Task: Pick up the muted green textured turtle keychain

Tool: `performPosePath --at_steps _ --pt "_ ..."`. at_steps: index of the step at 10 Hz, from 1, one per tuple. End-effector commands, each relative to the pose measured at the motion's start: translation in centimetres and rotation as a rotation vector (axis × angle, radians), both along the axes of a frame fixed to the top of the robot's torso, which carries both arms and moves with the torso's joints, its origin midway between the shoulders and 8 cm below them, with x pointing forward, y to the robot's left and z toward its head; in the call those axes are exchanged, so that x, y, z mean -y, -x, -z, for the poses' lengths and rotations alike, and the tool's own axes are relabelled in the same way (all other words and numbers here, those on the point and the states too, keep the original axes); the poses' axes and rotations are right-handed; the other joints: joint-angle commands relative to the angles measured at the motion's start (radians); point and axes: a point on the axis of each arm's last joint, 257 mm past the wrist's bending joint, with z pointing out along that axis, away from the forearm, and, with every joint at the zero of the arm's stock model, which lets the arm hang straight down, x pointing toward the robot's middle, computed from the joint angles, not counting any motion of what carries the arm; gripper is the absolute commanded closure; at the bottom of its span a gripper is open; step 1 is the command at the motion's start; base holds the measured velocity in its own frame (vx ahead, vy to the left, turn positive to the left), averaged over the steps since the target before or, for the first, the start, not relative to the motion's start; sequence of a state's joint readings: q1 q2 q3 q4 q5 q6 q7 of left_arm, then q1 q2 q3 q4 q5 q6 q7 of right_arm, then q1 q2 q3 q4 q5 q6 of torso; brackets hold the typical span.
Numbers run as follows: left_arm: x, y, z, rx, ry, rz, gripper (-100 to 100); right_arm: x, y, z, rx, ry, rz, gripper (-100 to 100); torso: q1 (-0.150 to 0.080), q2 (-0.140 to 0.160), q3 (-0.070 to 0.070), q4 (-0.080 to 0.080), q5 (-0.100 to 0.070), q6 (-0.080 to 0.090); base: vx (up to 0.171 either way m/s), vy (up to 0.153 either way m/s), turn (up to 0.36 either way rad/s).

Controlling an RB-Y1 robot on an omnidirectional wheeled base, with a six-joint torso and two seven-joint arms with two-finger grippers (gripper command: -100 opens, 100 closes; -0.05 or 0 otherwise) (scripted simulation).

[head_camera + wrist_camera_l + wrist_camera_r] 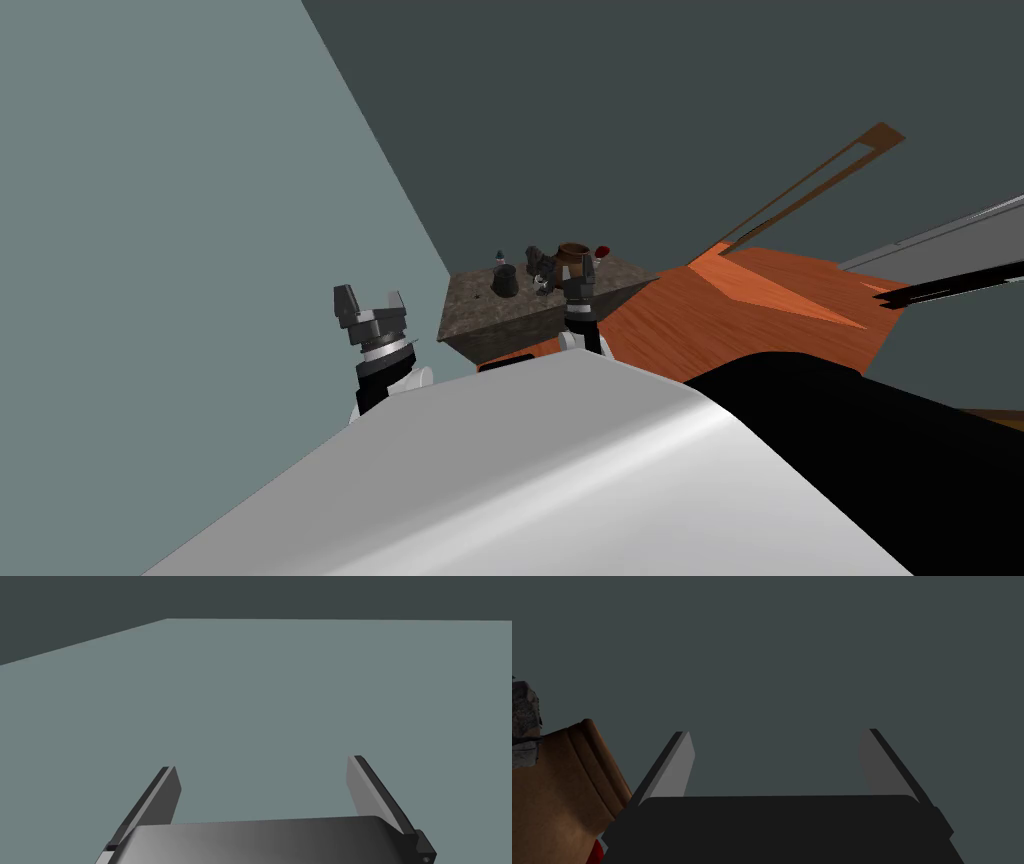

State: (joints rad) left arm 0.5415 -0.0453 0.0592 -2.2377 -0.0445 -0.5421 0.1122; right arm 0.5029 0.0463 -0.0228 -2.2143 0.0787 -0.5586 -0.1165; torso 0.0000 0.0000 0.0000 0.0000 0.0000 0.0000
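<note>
My right gripper (581, 272) stands over the mottled table (475, 300), blades spread with nothing between them and the brown pot (567, 791) just beside one blade. My left gripper (370, 296) hangs off to the table's side, likewise spread and empty. I judge the turtle keychain (540, 268) to be the tiny dark speck near the table's left end, away from the pot, not touched by either gripper; I am in reach, but alignment, grasp and lift are all outstanding.

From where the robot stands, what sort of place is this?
Probably a room corner in a house: two grey-green walls meet behind a small mottled table holding a brown pot, beside orange wood-grain floor.
</note>
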Motion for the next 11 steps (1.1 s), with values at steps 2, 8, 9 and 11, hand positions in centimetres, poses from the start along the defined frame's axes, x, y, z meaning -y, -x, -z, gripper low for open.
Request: performPosePath --at_steps 2,8,9,11 --pt "0.4 -0.7 0.5 -0.038 -0.045 0.019 -100 0.0 0.0 0.0 0.000 0.000 0.000 0 -0.003 0.000 0.000 0.000 0.000 0.000 0.011 -0.075 -0.019" --pt "0.9 -3.6 3.2 -0.180 -0.158 0.052 -100 0.0 0.0 0.0 0.000 0.000 0.000 0 -0.004 0.000 0.000 0.000 -0.001 0.000 0.004 -0.087 -0.044" --pt "1.0 -4.3 3.8 -0.211 -0.180 0.056 -100 0.0 0.0 0.0 0.000 0.000 0.000 0 -0.005 0.000 0.000 0.000 -0.001 0.000 0.007 -0.096 -0.072" --pt "1.0 -4.9 4.6 -0.243 -0.203 0.060 -100 0.0 0.0 0.0 0.000 0.000 0.000 0 -0.006 0.001 0.000 0.000 -0.001 0.000 -0.013 -0.072 -0.044"
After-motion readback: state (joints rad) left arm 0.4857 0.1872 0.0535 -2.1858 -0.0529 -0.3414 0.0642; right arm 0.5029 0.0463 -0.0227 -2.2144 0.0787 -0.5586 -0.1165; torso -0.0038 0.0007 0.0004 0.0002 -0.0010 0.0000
